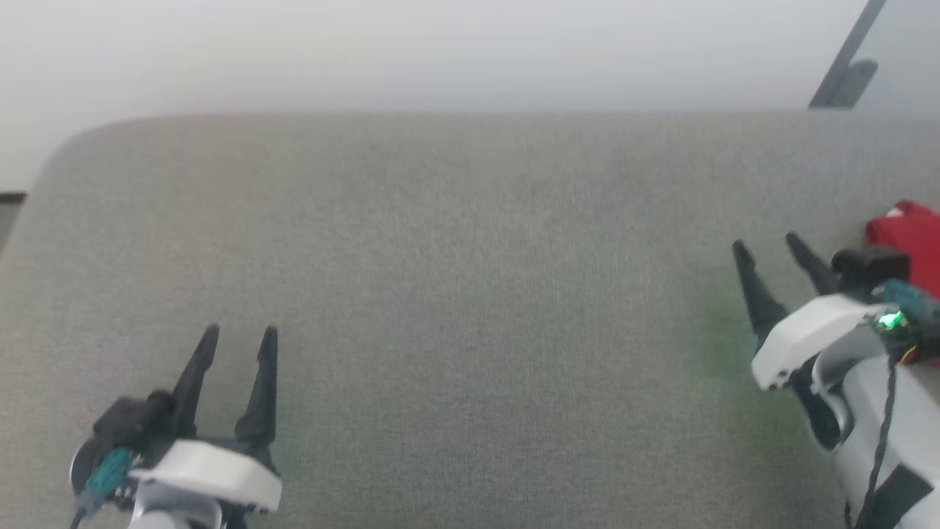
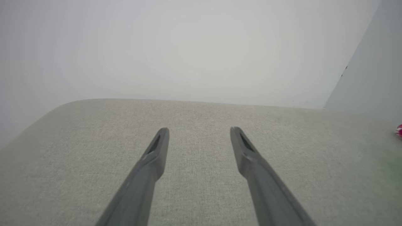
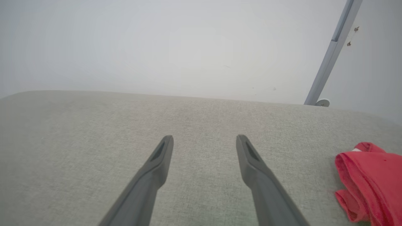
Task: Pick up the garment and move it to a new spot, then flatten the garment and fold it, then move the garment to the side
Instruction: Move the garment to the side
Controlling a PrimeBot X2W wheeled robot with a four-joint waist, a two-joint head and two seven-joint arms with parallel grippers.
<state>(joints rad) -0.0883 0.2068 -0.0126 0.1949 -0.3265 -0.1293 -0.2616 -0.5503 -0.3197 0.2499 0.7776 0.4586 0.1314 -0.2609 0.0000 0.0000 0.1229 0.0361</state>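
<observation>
**A:** What is sitting at the left end of the surface?

**B:** The left tool is hovering near the front left corner. Its two dark fingers are standing wide apart and gripping nothing. In its own wrist view the grey woven cover is showing plainly between them.

**A:** And moving across the middle?

**B:** The same grey cover is stretching from the rounded far left corner toward the right.

**A:** Then the right side?

**B:** The right tool is hanging close to the right edge, fingers likewise spread and empty, pointing toward the far edge. Just beside it, further right, the garment is lying bundled at the right edge. The wrist is partly hiding it, and it is running out of the head view.

**A:** How is it looking from the right wrist?

**B:** It is showing as a red heap of soft layered folds with a sliver of white on top, resting on the surface, apart from the fingers.

**A:** How is it going to handle?

**B:** I am judging it light, thin and limp. It is likely to be drooping and losing its shape once lifted, and it is not fragile.

**A:** Where should the tool be taking hold?

**B:** I am favouring a raised fold on the side nearest the right tool, where the cloth is standing up off the surface. A hem or shoulder seam would be serving better for flattening, but I cannot tell where those are in this bundle.
</observation>
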